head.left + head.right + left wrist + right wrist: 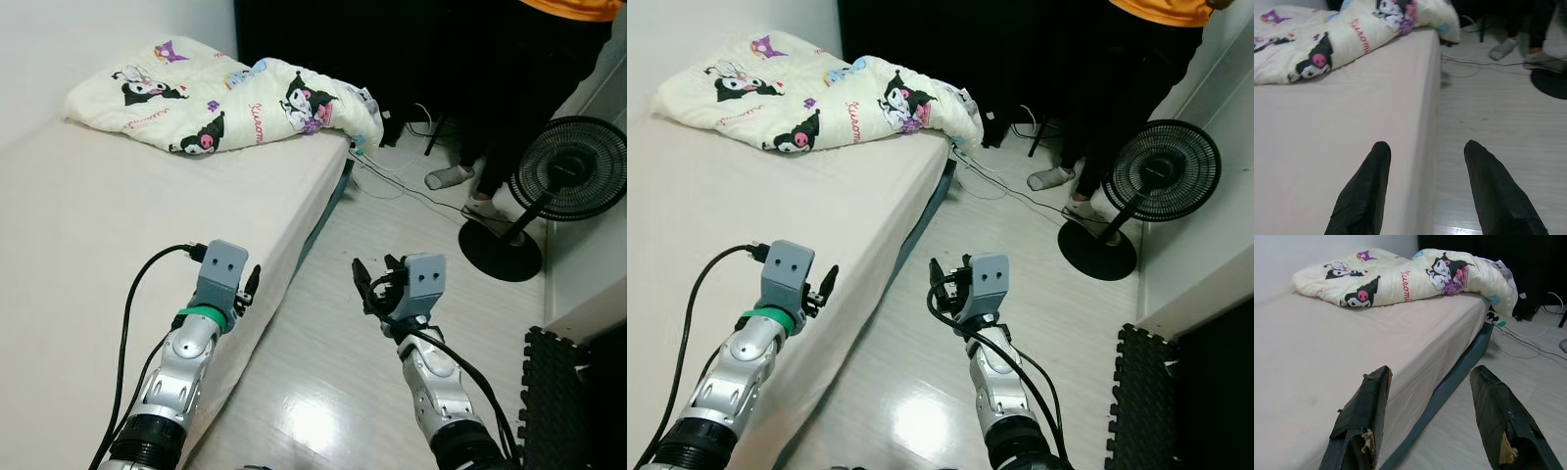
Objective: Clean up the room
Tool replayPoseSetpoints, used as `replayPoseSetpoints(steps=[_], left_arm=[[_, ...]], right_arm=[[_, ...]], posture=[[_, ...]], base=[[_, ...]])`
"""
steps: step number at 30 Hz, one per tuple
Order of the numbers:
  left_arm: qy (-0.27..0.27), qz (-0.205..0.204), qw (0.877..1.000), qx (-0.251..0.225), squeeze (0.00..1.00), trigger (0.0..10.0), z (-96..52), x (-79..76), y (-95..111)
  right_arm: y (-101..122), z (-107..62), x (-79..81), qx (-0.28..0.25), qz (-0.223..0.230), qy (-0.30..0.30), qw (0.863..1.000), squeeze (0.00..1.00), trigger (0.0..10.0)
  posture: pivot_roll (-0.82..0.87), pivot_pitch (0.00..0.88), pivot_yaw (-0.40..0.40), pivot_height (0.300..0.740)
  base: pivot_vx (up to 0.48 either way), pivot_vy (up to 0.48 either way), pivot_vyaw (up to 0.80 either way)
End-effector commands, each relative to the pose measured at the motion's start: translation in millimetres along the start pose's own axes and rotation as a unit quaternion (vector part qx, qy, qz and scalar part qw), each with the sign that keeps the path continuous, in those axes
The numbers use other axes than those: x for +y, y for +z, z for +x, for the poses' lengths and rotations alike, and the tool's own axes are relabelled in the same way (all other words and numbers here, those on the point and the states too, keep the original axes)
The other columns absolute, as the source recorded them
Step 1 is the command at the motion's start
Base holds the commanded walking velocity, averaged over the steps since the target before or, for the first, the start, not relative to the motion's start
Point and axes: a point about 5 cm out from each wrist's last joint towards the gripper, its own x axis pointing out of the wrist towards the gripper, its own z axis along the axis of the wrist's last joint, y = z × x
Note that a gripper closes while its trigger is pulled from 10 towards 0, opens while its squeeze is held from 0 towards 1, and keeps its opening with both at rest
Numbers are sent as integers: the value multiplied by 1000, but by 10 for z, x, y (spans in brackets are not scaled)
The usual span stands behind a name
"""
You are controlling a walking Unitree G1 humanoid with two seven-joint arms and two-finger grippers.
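A cream comforter (220, 93) printed with black-and-white cartoon characters and pink lettering lies crumpled in a heap at the far end of the bed (108, 245). One corner of the comforter hangs over the bed's edge beside the floor. The bed's pale sheet is smooth and flat, with a dark blue-grey base showing along its side.

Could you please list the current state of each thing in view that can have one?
Blanket: crumpled in a heap at the bed's far end.
Bed: sheet bare, unmade.
Fan: upright on the floor.
Cables: loose across the floor.
Left tool: open, empty, over the bed's edge.
Right tool: open, empty.
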Motion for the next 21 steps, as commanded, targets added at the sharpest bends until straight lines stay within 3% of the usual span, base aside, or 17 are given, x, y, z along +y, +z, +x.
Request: replayPoseSetpoints(steps=[1,2,3,9,21], left_arm=[[-15,0,1000,1,0,10000,-16,-67,-12],[-24,-2,1000,1,0,10000,-23,-89,-11],[-29,-6,1000,1,106,10000,-28,-100,-9],[-6,-15,1000,13,63,10000,-8,-56,-17],[-2,-26,1000,9,71,10000,-11,-26,-4]], right_arm=[[-64,-59,-35,11,0,-9,1000,0,10000],[-66,-61,-35,12,1,-9,1000,0,10000],[-70,-63,-34,12,2,-10,1000,0,10000],[-92,-73,-37,16,13,-17,1000,0,10000],[-94,-70,-54,18,27,-24,999,0,10000]], posture=[[43,37,29,740],[44,38,30,740],[43,39,30,740],[45,42,31,740],[46,43,30,740]], base=[[0,0,0],[0,0,0],[0,0,0],[0,0,0],[0,0,0]])
